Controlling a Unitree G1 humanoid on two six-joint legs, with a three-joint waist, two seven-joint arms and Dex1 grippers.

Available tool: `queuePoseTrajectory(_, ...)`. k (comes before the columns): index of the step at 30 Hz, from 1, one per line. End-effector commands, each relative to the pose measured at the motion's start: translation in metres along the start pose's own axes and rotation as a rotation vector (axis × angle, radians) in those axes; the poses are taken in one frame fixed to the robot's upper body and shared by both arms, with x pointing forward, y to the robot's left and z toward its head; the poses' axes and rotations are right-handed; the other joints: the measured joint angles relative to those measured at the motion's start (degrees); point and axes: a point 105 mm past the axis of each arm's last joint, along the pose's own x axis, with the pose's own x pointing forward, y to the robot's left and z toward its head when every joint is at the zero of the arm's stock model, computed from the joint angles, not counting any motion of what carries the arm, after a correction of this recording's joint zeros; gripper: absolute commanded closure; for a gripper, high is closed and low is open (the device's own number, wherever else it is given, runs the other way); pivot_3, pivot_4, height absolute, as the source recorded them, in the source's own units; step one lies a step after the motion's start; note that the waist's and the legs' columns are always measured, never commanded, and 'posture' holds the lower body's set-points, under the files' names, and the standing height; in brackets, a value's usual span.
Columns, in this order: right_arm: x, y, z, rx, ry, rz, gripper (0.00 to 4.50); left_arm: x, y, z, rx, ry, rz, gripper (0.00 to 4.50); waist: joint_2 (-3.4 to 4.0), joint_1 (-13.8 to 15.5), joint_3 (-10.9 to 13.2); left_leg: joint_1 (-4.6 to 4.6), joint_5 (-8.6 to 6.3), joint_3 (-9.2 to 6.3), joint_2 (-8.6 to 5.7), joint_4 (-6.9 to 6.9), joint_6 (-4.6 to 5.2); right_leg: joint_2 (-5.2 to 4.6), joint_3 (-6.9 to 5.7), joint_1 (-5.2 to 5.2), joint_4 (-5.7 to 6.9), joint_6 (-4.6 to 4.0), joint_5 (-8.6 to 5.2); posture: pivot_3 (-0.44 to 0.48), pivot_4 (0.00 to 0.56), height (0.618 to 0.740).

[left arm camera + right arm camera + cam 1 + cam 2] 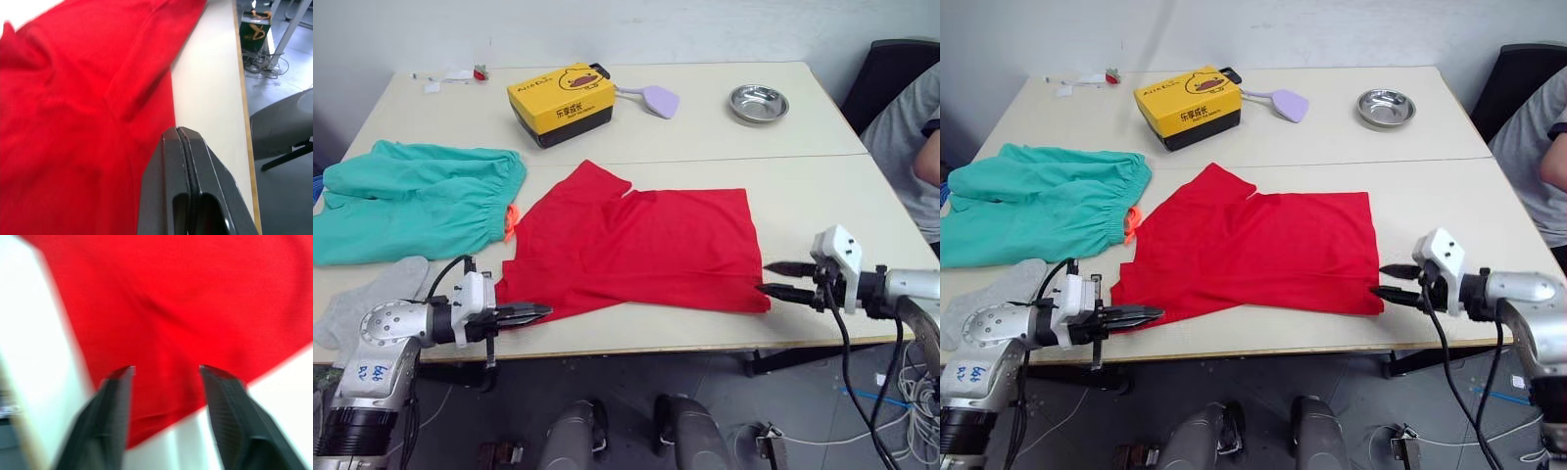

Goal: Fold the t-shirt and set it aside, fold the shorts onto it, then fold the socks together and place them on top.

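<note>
1. T-shirt [641,245], bright red, lies spread flat on the table [803,206] at its near edge, one sleeve pointing away toward the yellow box [562,103].
2. Left gripper [530,313] sits at the t-shirt's near left corner, its two black fingers pressed together with no gap; the left wrist view shows the tips just beside the red hem, with no cloth between them.
3. Right gripper [1389,281] sits at the t-shirt's near right corner, fingers about half open; the right wrist view shows red cloth beyond and between the two tips, not pinched.
4. Shorts [411,196], teal, lie to the left of the t-shirt, their gathered waist with its orange drawstring just beside the red cloth.
5. Socks [367,294], light grey, lie left of the t-shirt, on the near side of the shorts.
6. Beyond the t-shirt, near the yellow box, lie a lilac spatula [656,98] and a metal bowl [758,102].
</note>
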Motion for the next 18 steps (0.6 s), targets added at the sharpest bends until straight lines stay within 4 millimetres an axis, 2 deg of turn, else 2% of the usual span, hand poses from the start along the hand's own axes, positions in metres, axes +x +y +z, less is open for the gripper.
queuePoseTrajectory(1, 0.005, -0.007, -0.002, -0.017, 0.020, -0.003, 2.15, 0.006, -0.002, 0.006, 0.014, -0.027, -0.014, 4.50, 0.01, 0.0, 0.0, -0.02, 0.03, 0.01, 0.00, -0.04, -0.06, 0.01, -0.01, -0.04, 0.00, -0.02, -0.01, 0.000, 0.150, 0.740)
queuePoseTrajectory(12, 0.013, -0.001, -0.003, -0.039, 0.046, 0.078, 2.15, 0.005, -0.005, 0.001, 0.002, -0.021, -0.004, 4.50, 0.02, 0.1, 0.0, -0.29, 0.04, 0.01, -0.01, 0.15, 0.01, 0.01, -0.05, -0.17, 0.01, 0.08, 0.04, 0.000, 0.150, 0.740)
queuePoseTrajectory(15, 0.013, -0.001, -0.006, -0.028, 0.059, 0.077, 2.77, 0.005, -0.005, -0.001, -0.001, -0.019, -0.001, 4.50, 0.01, 0.1, 0.0, -0.29, 0.04, 0.01, 0.00, 0.13, 0.01, 0.01, -0.05, -0.18, 0.01, 0.07, 0.04, 0.000, 0.150, 0.740)
queuePoseTrajectory(18, 0.016, -0.001, -0.008, -0.030, 0.068, 0.073, 3.82, 0.004, -0.005, -0.002, -0.002, -0.017, 0.001, 4.50, 0.01, 0.1, 0.0, -0.29, 0.04, 0.01, 0.00, 0.13, 0.00, 0.01, -0.05, -0.17, 0.00, 0.07, 0.04, 0.000, 0.150, 0.740)
